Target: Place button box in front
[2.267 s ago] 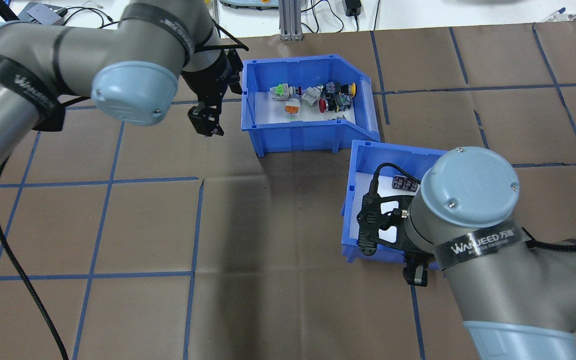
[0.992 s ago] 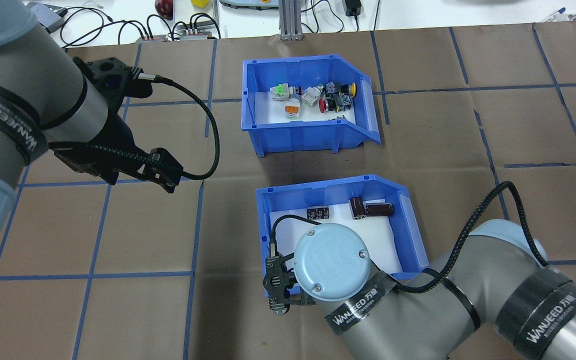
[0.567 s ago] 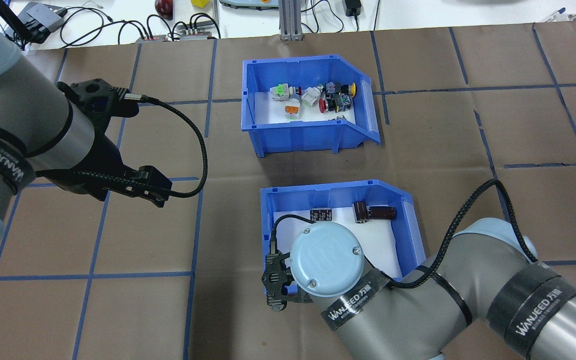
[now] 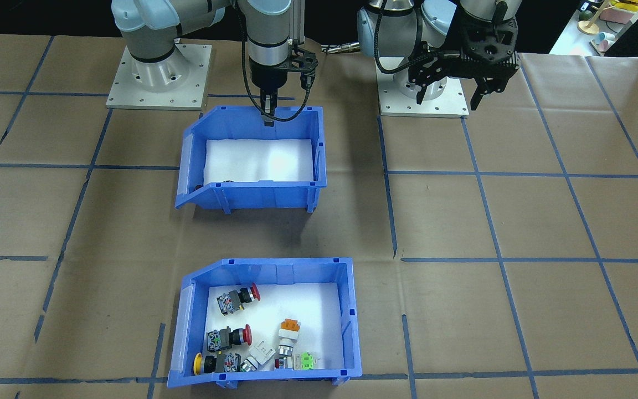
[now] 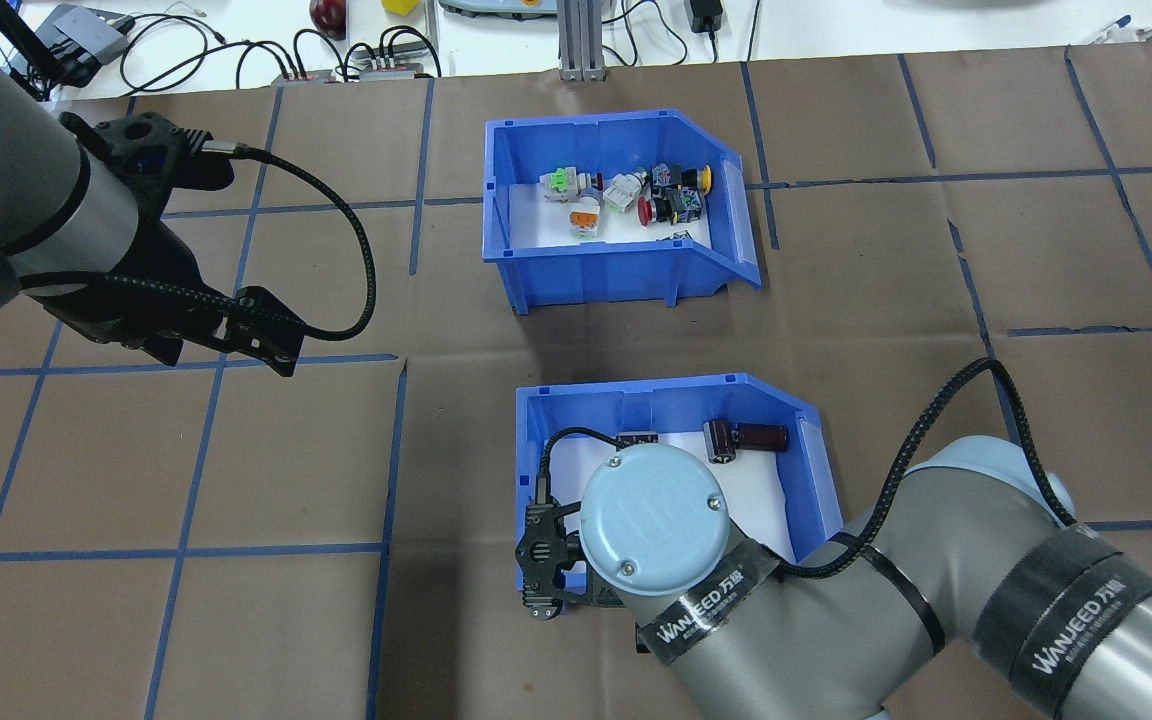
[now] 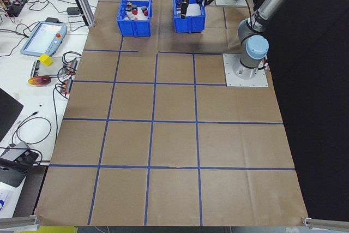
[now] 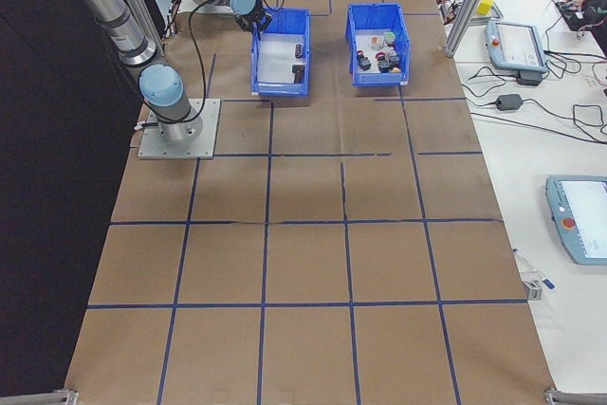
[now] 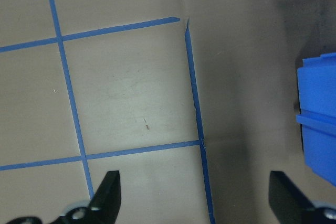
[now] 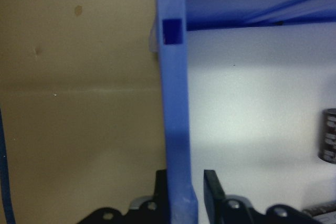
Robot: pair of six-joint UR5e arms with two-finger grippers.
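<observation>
The button box (image 5: 616, 275), a blue open bin with red, yellow, orange and green push-buttons (image 5: 626, 195) on white foam, stands on the table's far side from the robot (image 4: 352, 321). Nearer the robot sits an alike blue bin (image 5: 666, 395) holding dark cylinders (image 5: 746, 438). My right gripper (image 4: 267, 113) is shut on that bin's robot-side wall (image 9: 176, 119), one finger (image 9: 211, 182) inside and one outside. My left gripper (image 5: 266, 345) hangs open and empty over bare brown paper, well to the left of both bins; its fingers (image 8: 110, 195) stand wide apart.
Blue tape lines grid the brown table cover. Cables and small devices (image 5: 336, 50) and an aluminium post (image 5: 581, 40) lie behind the button box. Both arm base plates (image 4: 158, 77) stand at the robot's edge. Pendant tablets (image 7: 517, 40) rest on the side bench.
The right arm swung the cylinder bin to the table's middle, then drew it slightly toward the robot. The left gripper left the button box's side and pulled back to the left.
</observation>
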